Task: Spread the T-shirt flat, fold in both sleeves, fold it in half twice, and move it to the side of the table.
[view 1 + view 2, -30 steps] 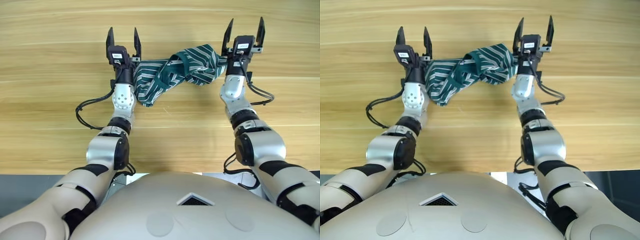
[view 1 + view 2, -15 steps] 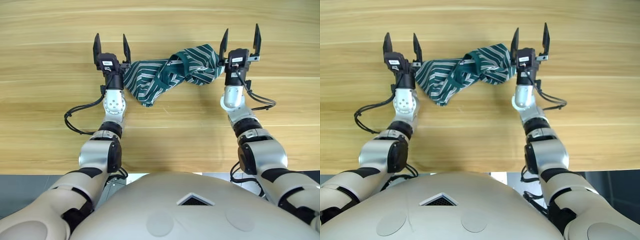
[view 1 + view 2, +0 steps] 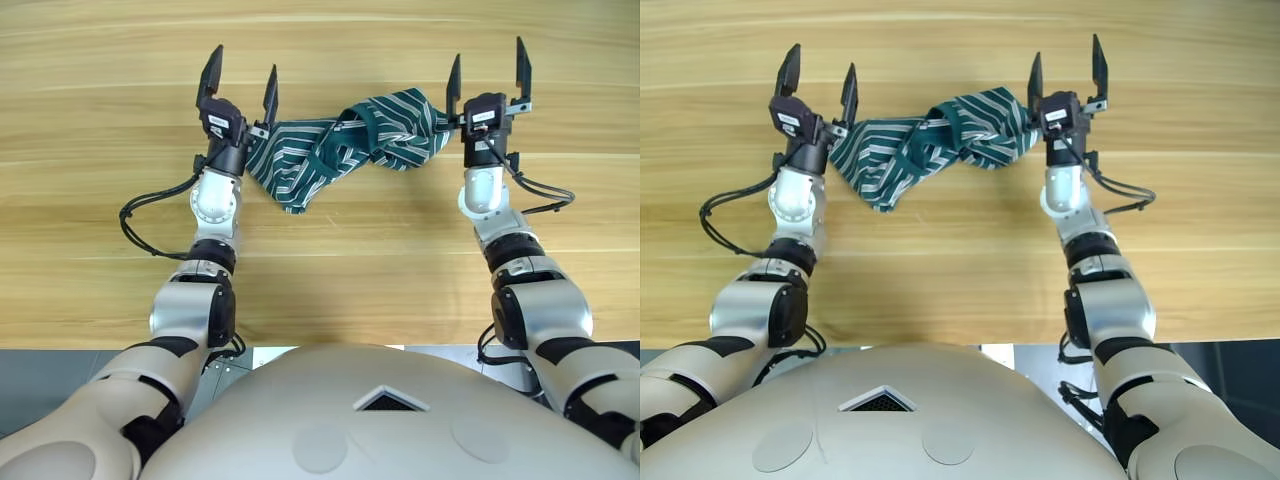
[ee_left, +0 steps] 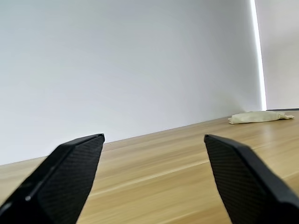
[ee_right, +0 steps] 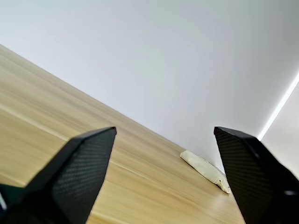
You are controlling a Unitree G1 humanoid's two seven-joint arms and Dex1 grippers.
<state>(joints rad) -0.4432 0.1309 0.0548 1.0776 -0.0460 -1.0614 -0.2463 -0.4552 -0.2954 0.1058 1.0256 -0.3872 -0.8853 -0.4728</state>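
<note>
A dark green T-shirt with white stripes (image 3: 340,145) lies crumpled in a twisted bundle on the wooden table (image 3: 320,260), between my two arms. My left gripper (image 3: 240,72) stands open at the bundle's left end, fingers pointing away from me and lifted above the wood. My right gripper (image 3: 487,65) is open just past the bundle's right end, fingers also raised. Neither holds any cloth. In the left wrist view the left gripper (image 4: 154,154) has bare table between its fingers. The right wrist view shows the right gripper (image 5: 163,154) the same way.
The wooden table stretches wide on all sides of the shirt. A pale crumpled cloth (image 4: 259,117) lies far off on the table near the white wall, also visible as the pale cloth (image 5: 205,170) in the right wrist view. The near table edge (image 3: 100,348) runs below my arms.
Both grippers stayed open. The left gripper swung outward to the left and rose slightly. The right one drifted slightly right. The shirt kept its shape.
</note>
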